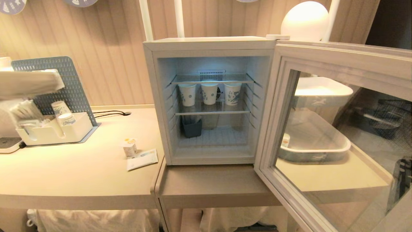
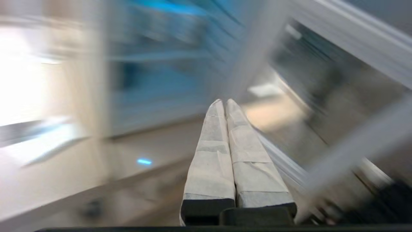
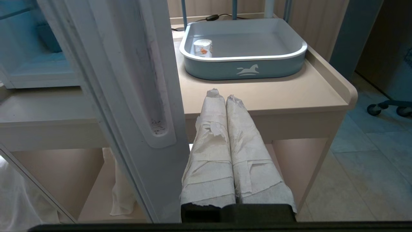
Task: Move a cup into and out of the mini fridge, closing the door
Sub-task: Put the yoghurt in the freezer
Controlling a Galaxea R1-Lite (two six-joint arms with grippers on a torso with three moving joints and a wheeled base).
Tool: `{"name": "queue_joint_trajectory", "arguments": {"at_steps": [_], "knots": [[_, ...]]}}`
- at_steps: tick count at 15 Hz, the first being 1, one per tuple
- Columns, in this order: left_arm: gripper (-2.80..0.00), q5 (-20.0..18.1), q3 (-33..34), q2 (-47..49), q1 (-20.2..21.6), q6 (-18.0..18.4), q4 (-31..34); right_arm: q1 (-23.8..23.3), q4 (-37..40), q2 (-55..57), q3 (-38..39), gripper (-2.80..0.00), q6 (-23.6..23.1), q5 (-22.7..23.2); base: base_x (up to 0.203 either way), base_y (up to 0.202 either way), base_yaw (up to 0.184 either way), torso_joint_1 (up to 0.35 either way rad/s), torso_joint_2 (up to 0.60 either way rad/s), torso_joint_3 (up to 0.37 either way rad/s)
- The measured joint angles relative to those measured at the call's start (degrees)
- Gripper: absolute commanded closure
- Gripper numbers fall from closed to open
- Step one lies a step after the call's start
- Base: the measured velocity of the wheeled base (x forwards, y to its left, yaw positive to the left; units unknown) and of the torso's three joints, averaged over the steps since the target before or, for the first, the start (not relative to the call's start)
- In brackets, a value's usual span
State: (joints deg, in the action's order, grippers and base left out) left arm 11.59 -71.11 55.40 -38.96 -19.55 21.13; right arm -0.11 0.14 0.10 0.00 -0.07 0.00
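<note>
1. You are facing the mini fridge point(image 1: 209, 100) with its door point(image 1: 334, 135) swung wide open toward 3 o'clock in the head view.
2. The cup point(image 1: 130, 147) stands upright on the counter point(image 1: 74, 167) at about 8 o'clock from the fridge opening, touching a flat packet point(image 1: 142, 159).
3. The left gripper point(image 2: 224, 102) has its fingers pressed together, holding nothing; it points toward the fridge and door.
4. The right gripper point(image 3: 222, 95) is likewise closed and empty, hanging beside the door's edge.
5. Handling, as a judgement: the cup looks light, thin-walled plastic, easy to crush or tip. Take it around the middle of its side wall, below the lidded top, with gentle pressure.
6. Only the head view shows the paper cups point(image 1: 209, 93) on the middle shelf and the counter cup.
7. Only the right wrist view shows clearly a second small cup point(image 3: 203, 48) standing inside the grey tray point(image 3: 244, 66) behind the door; the head view catches it only through the glass.
</note>
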Motion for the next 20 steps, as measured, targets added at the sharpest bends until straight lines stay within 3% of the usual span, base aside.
{"name": "queue_joint_trajectory", "arguments": {"at_steps": [2, 3, 4, 6, 7, 9, 12, 16, 18, 20], "knots": [[0.0, 9.3, -0.5, -9.4, 8.8, 0.7, 8.2, 0.0, 0.0, 0.0, 0.0, 0.0, 0.0, 0.0, 0.0, 0.0, 0.0, 0.0, 0.0, 0.0], [0.0, 10.9, -0.6, -13.7, 15.2, 1.0, 12.2, 0.0, 0.0, 0.0, 0.0, 0.0, 0.0, 0.0, 0.0, 0.0, 0.0, 0.0, 0.0, 0.0], [0.0, 9.7, -0.6, -18.0, 21.3, 1.3, 15.7, 0.0, 0.0, 0.0, 0.0, 0.0, 0.0, 0.0, 0.0, 0.0, 0.0, 0.0, 0.0, 0.0], [0.0, 2.1, 0.4, -26.8, 32.5, 2.0, 22.6, 0.1, 0.0, 0.0, 0.0, 0.0, 0.1, 0.0, 0.0, 0.0, 0.0, 0.0, 0.0, 0.0], [0.0, -2.8, 2.1, -30.9, 36.4, 2.8, 25.6, 0.0, 0.0, 0.0, 0.0, 0.0, 0.1, 0.0, 0.0, 0.0, 0.0, 0.0, 0.0, 0.0], [0.0, -9.2, 8.7, -37.6, 39.2, 5.9, 26.4, 0.1, 0.0, 0.0, 0.0, 0.0, 0.1, 0.0, 0.0, 0.0, 0.0, 0.0, 0.0, 0.0], [0.0, -10.6, 26.8, -46.9, 39.5, 15.1, 15.7, 0.0, 0.0, 0.0, 0.0, 0.0, 0.1, 0.0, 0.0, 0.0, 0.0, 0.0, 0.0, 0.0], [0.0, -11.3, 59.7, -52.6, 39.2, 23.0, -13.3, 0.0, -0.1, 0.0, 0.0, 0.0, 0.1, 0.0, 0.0, 0.0, 0.0, 0.0, 0.0, 0.0], [0.0, -13.1, 67.8, -54.0, 39.1, 24.2, -22.0, 0.1, -0.1, 0.0, 0.0, 0.0, 0.1, 0.0, 0.0, 0.0, 0.0, 0.0, 0.0, 0.0], [0.0, -13.6, 70.2, -54.9, 39.1, 24.8, -23.2, 0.1, 0.0, 0.0, 0.0, 0.0, 0.1, 0.0, 0.0, 0.0, 0.0, 0.0, 0.0, 0.0]]}}
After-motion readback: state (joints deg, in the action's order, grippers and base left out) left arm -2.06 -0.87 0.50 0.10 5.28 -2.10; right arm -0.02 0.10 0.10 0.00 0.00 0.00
